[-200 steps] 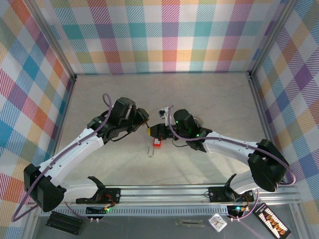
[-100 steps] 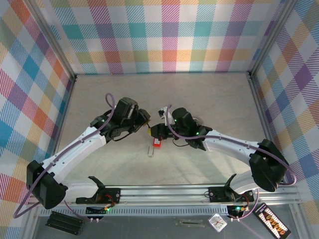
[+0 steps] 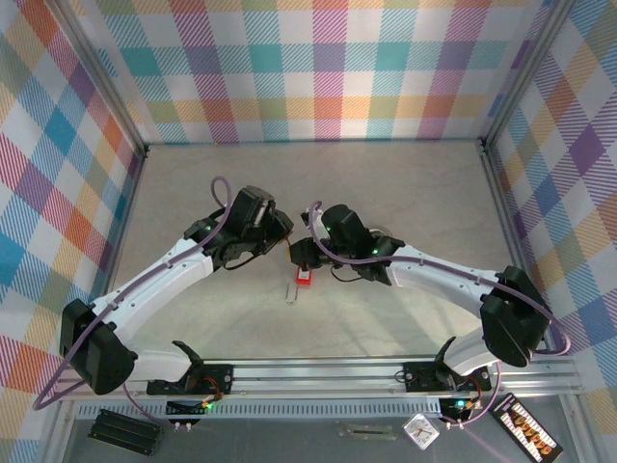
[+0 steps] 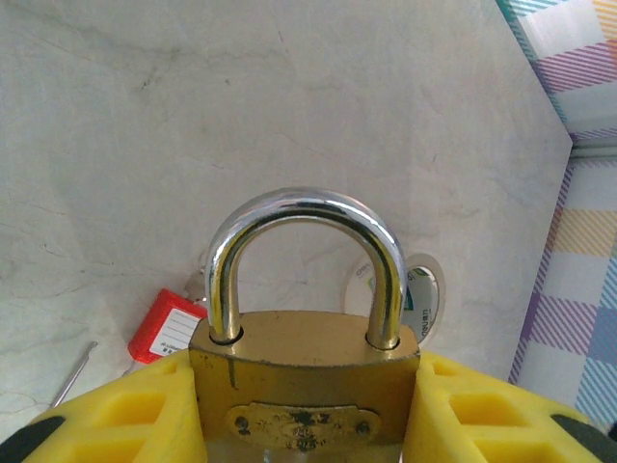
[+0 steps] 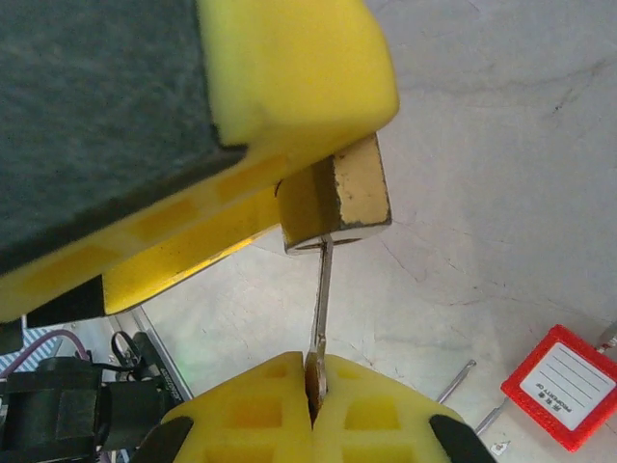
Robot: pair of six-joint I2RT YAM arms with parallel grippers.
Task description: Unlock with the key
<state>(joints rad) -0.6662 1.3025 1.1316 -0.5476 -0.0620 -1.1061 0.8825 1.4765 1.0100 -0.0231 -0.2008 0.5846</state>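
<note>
A brass padlock (image 4: 304, 371) with a steel shackle (image 4: 307, 207) sits upright between the yellow fingers (image 4: 125, 410) of my left gripper (image 4: 307, 395), which is shut on its body. Both shackle legs are seated in the body. In the right wrist view my right gripper (image 5: 314, 386) is shut on the key (image 5: 323, 289), and the thin blade runs up into the slot in the padlock's underside (image 5: 337, 203). From above, the left gripper (image 3: 281, 234) and the right gripper (image 3: 300, 254) meet at mid-table.
A red tag (image 3: 306, 276) with thin metal rods (image 3: 293, 292) lies on the table just below the grippers. A white round roll (image 4: 424, 299) rests beyond the padlock. Checkered walls enclose the pale table (image 3: 415, 174).
Both wrists have shifted a little toward the far side and closed in on each other. Padlock and key stay gripped.
</note>
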